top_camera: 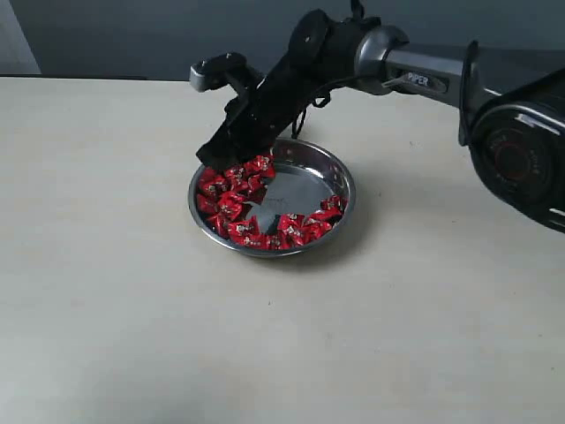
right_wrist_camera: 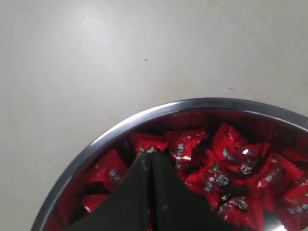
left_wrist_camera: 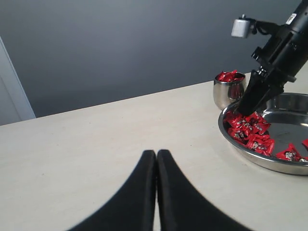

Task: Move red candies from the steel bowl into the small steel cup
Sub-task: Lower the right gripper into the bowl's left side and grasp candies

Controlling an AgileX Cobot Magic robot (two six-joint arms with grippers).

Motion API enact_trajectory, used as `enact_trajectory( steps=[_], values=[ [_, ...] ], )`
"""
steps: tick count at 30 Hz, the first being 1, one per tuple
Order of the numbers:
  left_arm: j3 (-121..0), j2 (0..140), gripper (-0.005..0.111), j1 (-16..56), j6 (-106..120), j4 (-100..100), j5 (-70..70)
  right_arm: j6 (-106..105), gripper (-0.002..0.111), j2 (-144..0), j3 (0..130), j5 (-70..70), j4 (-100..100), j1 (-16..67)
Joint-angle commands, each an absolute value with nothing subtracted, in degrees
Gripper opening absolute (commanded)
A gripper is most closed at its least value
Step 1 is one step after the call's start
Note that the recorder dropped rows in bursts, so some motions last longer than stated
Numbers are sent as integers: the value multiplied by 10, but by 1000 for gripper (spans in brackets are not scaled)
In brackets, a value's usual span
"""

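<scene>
The pick step is in hand: the fingers of the right gripper (top_camera: pixel 208 160) are closed above the red candies (top_camera: pixel 231 205) in the steel bowl (top_camera: pixel 347 181); whether a candy is held cannot be told. A descent and opening to pick a candy for the small steel cup (left_wrist_camera: pixel 228 92), just beside the fingers outside the rim, is called for next. The left gripper (left_wrist_camera: pixel 156 155) fingers are closed, empty.

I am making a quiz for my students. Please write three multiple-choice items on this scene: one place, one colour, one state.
1. Where is the cup relative to the bowl? A inside it; B beside it; C upside down on it.
2. The candies are: A blue; B red; C gold.
3. The right arm's jaws are: A wide open; B gripping the cup; C shut above the candies.
Key: B, it stands outside the rim; B, the wrappers shine red; C, they are closed together above the pile.
</scene>
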State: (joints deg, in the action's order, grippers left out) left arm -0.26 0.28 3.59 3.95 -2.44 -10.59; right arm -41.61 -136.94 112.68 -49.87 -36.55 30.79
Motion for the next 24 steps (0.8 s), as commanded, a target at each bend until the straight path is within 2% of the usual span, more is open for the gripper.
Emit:
enact_trajectory(
  steps=[1,10,15,24],
  values=[
    [0,0,2,36,38,-24,-104,-393,-1,-1390,1128,-469,-302,314],
    [0,0,2,36,38,-24,-103,-374,-1,-1398,1128,-500,-258,314],
    [0,0,2,36,38,-24,-103,-268,-1,-1395,1128,-567,-106,314],
    [0,0,2,36,38,-24,-103,-250,-1,-1360,1128,-465,-194,322]
  ],
)
